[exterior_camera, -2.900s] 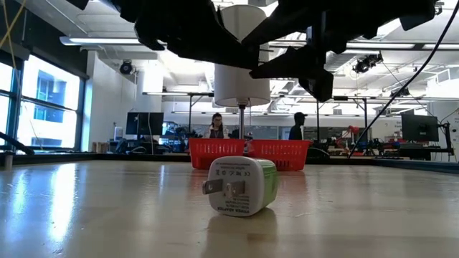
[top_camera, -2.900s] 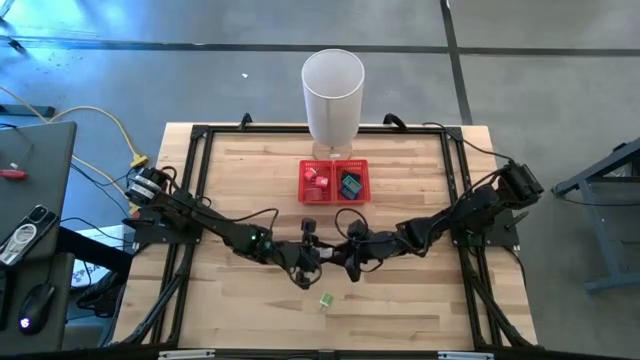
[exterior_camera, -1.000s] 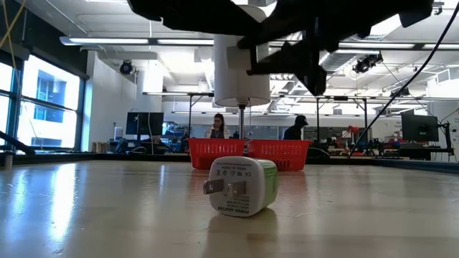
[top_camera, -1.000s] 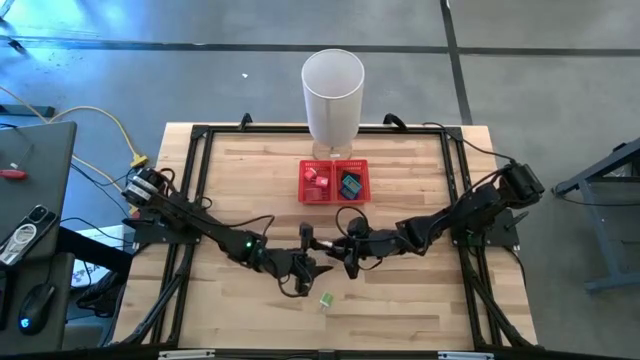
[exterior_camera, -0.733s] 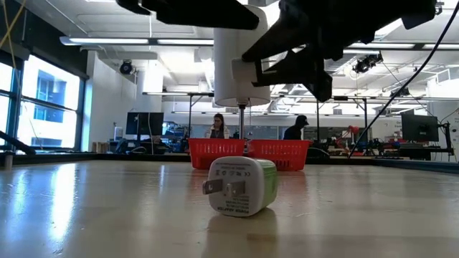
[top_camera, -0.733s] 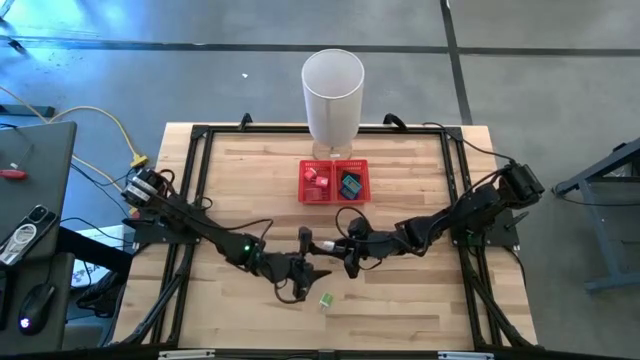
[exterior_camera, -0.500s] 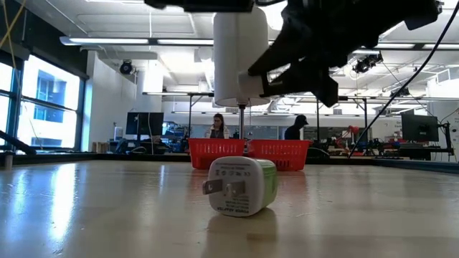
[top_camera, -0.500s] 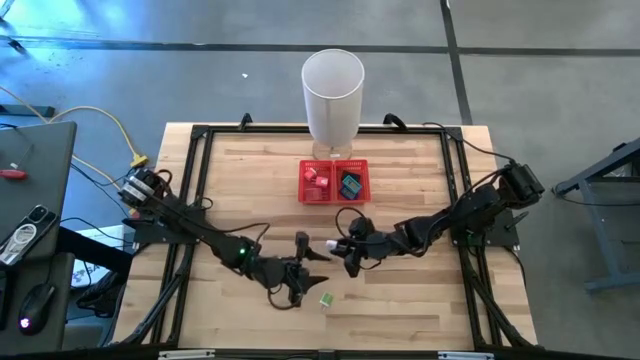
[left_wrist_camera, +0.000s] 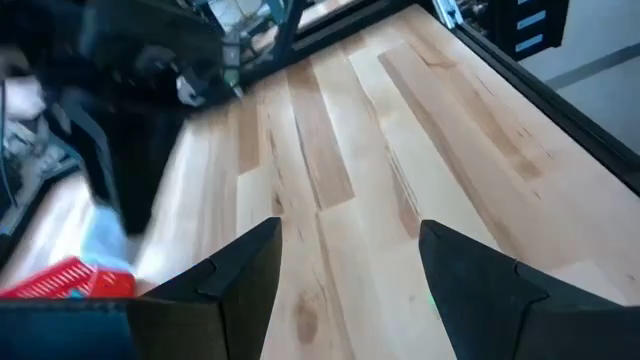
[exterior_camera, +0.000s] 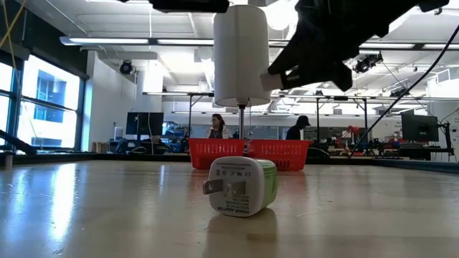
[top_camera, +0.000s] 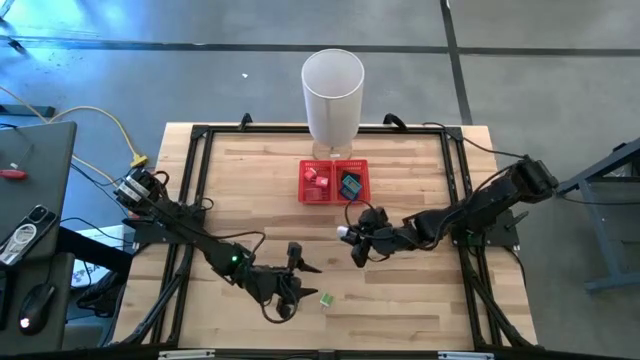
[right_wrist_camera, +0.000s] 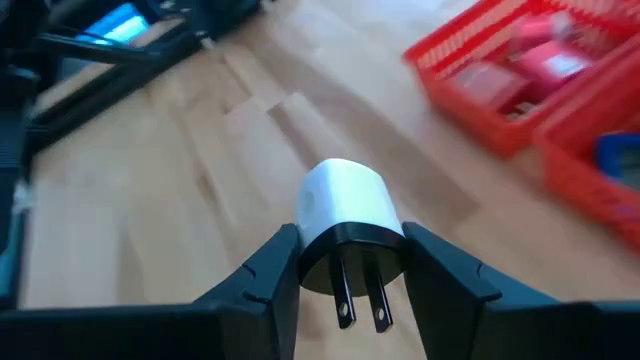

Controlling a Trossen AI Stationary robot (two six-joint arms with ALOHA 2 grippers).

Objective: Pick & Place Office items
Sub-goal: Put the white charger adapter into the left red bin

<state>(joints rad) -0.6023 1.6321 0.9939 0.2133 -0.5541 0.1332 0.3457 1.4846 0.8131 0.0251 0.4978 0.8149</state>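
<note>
My right gripper [top_camera: 347,236] hovers over mid-table, near side of the red mesh tray [top_camera: 335,162], shut on a small white plug adapter [right_wrist_camera: 345,205] with a black two-prong face. My left gripper [top_camera: 303,259] is open over the near part of the table, just left of a green-white charger block [top_camera: 326,298]; in the left wrist view the left gripper [left_wrist_camera: 345,262] holds nothing. That green-white block [exterior_camera: 241,186] lies on its side on the wood. Red and pink pieces [top_camera: 318,178] sit in the tray's left compartment, blue and teal ones [top_camera: 350,185] in its right. My right gripper pinches the white plug adapter between its two fingers [right_wrist_camera: 270,270] at its black prong end [right_wrist_camera: 352,250], one finger on each side. The fingers reach in from the table's right. The adapter is lifted clear of the table, its prongs pointing back toward the wrist.
A tall white lamp with a cylinder shade [top_camera: 333,95] stands at the far edge just behind the tray. A black frame [top_camera: 190,180] runs around the table. Bare wood lies to the left and right of the tray. People [exterior_camera: 216,127] stand in the room beyond.
The two grippers were close together over mid-table and have drawn apart. The left one has pulled back toward the near-left, its fingers open. The right one has carried the white plug adapter a little toward the tray and the right.
</note>
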